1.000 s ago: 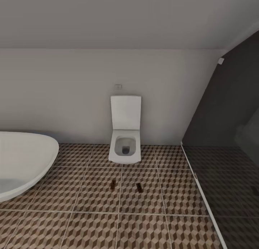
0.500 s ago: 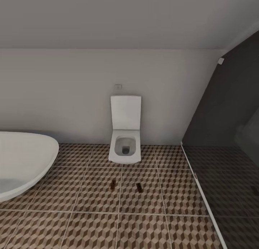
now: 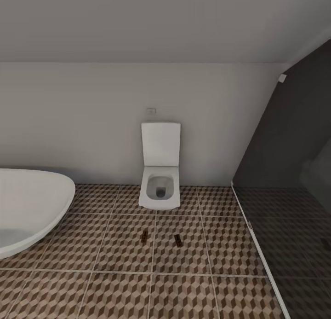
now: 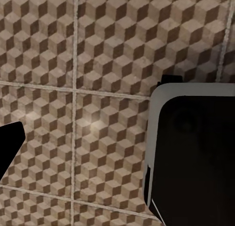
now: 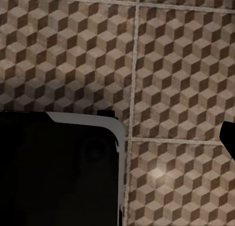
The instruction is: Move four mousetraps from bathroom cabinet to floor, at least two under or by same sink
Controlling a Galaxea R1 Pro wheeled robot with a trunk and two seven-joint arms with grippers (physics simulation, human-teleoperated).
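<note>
white toilet [image 3: 160, 171], cube-patterned floor [image 3: 115, 291] (brown, beige, white), white bathtub [image 3: 27, 208]

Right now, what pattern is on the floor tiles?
A brown, beige and white 3D-cube print on the floor, with pale grout lines; clearest in the left wrist view.

Head view: open stretch of bathroom floor [image 3: 115, 282] across the foreground. Obstacles ringing it: bathtub [image 3: 27, 208] rim bulging in from the left; square toilet [image 3: 160, 190] against the far wall, centre; dark glass screen [image 3: 285, 181] closing the right side, its base rail running diagonally over the tiles. Two mousetraps [image 3: 144, 236] [image 3: 177, 239] lie flat in front of the toilet, apart from each other. Wrist views: tiles below, robot's dark base [image 4: 196, 157] close alongside.
</note>
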